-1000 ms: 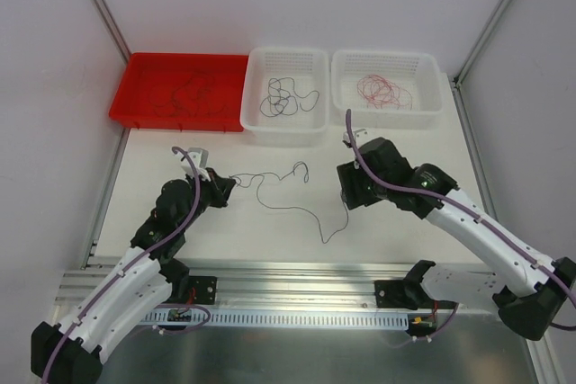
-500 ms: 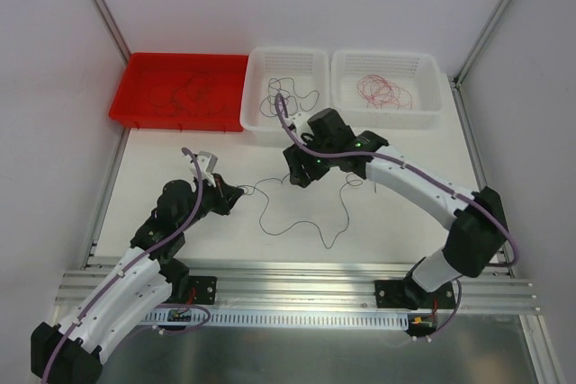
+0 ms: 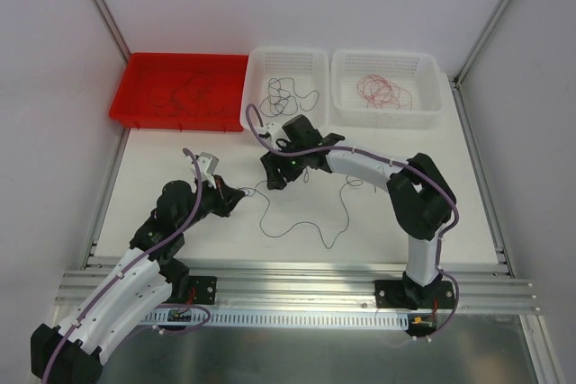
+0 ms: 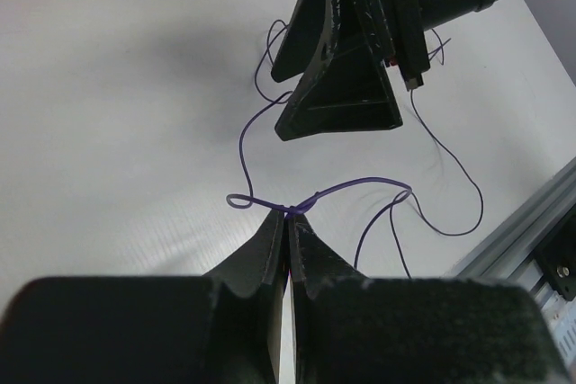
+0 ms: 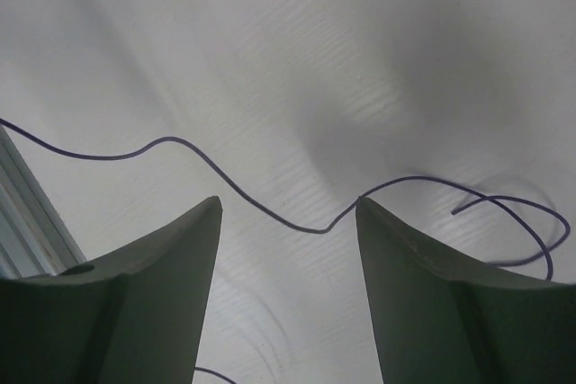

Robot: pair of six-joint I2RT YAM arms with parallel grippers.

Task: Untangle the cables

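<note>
A thin dark purple wire (image 3: 301,219) lies in loose curls on the white table between the two arms. My left gripper (image 3: 241,193) is shut on it partway along; the left wrist view shows the jaws pinching the purple wire (image 4: 360,184) beside a small loop. My right gripper (image 3: 273,179) is open and hovers just above the wire close to the left gripper. In the right wrist view the wire (image 5: 270,209) runs across the table between the two spread fingers, and the gripper (image 5: 288,209) holds nothing.
Three containers stand along the back: a red tray (image 3: 144,65) with dark wires, a white basket (image 3: 256,125) with black wires, and a white basket (image 3: 344,96) with red wires. An aluminium rail (image 3: 297,276) runs along the near table edge.
My right arm swung left across the table, from the right side to just beside the left gripper. The wire on the table shifted shape. My left gripper moved a little to the right, holding the wire partway along.
</note>
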